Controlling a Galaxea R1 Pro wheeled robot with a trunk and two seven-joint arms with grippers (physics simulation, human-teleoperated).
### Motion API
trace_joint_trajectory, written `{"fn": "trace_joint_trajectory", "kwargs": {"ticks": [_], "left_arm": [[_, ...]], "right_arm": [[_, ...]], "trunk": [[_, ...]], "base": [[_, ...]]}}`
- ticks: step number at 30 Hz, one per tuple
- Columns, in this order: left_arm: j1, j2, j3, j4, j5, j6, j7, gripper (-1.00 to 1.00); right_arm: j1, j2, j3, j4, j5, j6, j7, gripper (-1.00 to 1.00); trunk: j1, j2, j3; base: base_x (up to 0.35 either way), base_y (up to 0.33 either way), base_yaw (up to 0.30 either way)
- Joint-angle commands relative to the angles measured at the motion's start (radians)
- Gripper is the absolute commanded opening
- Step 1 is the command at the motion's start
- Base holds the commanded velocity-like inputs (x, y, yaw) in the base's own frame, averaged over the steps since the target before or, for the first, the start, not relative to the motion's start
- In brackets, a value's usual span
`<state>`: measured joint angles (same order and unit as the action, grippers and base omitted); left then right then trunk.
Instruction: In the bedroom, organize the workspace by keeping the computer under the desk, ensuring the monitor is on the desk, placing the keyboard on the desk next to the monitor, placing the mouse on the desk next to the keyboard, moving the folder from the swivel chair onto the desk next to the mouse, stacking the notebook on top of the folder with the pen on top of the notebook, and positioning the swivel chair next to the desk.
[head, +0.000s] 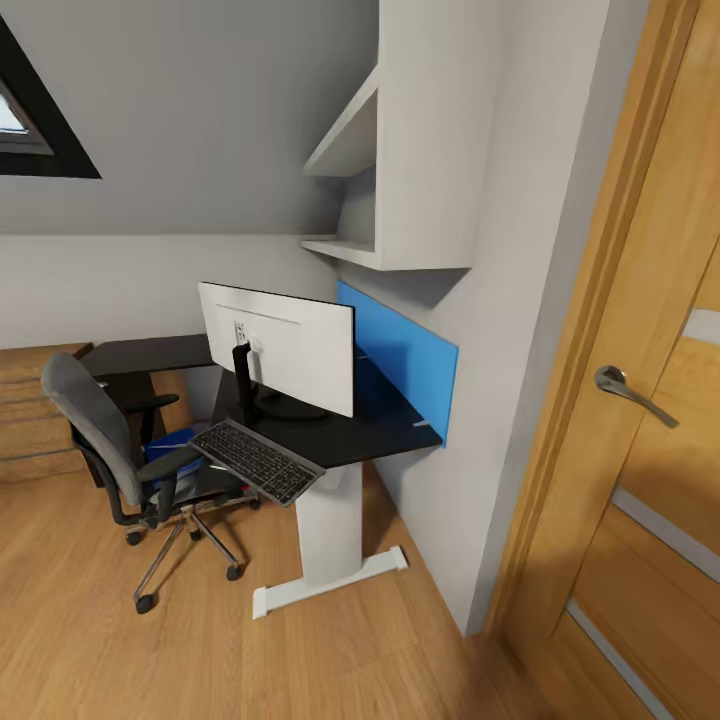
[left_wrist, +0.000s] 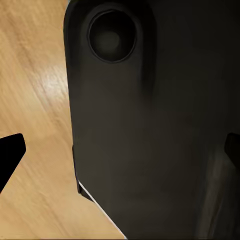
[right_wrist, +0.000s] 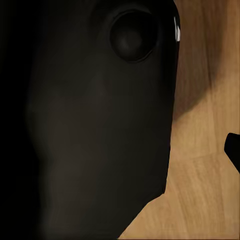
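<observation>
The counter stands against the wall by the door, its blue panel behind. The monitor sits on it, white back toward the camera. The keyboard lies at the near edge, partly overhanging. The chair stands beside the counter, the folder on its seat. Each wrist view faces dark robot body over floor; whether either arm's jaws are spread, I cannot tell.
</observation>
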<state>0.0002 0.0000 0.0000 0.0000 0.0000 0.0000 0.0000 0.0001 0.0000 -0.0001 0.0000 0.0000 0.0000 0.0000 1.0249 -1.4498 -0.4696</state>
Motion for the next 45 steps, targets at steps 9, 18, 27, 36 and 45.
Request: {"fn": "trace_joint_trajectory", "kwargs": {"ticks": [9,18,27,36,45], "left_arm": [[0.000,-0.049,0.002,-0.020,0.002,0.011,0.005,1.00],[0.000,-0.052,0.002,-0.021,0.002,0.012,0.006,1.00],[0.000,-0.052,0.002,-0.021,0.002,0.012,0.005,1.00],[0.000,-0.052,0.002,-0.021,0.002,0.011,0.006,1.00],[-0.001,-0.051,0.005,-0.025,0.005,0.009,0.006,1.00]], "right_arm": [[-0.032,0.037,0.000,-0.008,-0.010,0.016,0.006,1.00],[-0.035,0.040,0.001,-0.006,-0.011,0.015,0.014,1.00],[-0.035,0.040,0.001,-0.006,-0.011,0.016,0.014,1.00],[-0.035,0.040,-0.002,-0.007,-0.012,0.001,0.011,1.00],[-0.035,0.040,-0.007,-0.007,-0.015,-0.132,0.011,1.00]], "trunk": [[-0.015,0.028,0.012],[-0.050,0.091,0.040],[-0.084,0.154,0.068],[-0.119,0.217,0.097],[-0.142,0.259,0.115]], "base": [[0.000,0.000,0.000],[0.000,0.000,0.000],[0.000,0.000,0.000],[0.000,0.000,0.000],[0.000,0.000,0.000]]}}
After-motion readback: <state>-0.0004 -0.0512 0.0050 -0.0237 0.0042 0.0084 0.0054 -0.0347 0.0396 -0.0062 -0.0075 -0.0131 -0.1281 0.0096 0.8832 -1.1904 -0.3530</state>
